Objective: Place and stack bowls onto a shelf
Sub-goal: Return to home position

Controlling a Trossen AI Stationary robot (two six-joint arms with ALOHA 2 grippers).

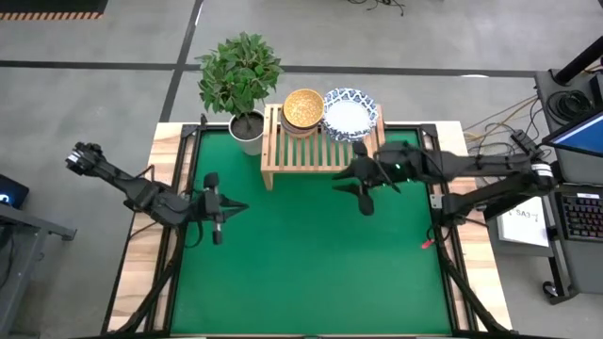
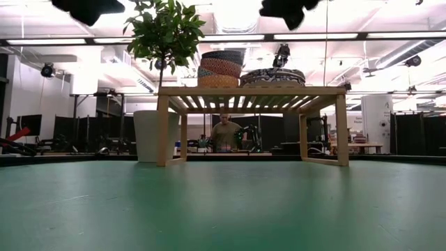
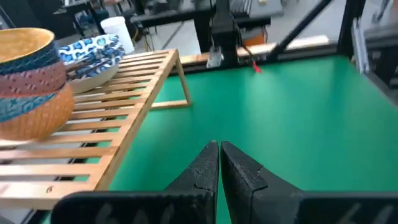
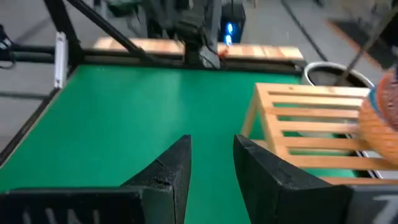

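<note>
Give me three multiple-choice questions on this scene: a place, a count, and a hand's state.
1. Where is the potted plant relative to the shelf? A on it; B beside it, on the left arm's side; C under it.
2. How many bowl stacks are on the shelf? A one; B four; C two.
3. The left hand is: A shut, empty; B open; C shut on a bowl.
Answers: B, its pot stands off the shelf's end; C, the small-bowl stack and the patterned stack; A, its fingers meet with nothing between.
</note>
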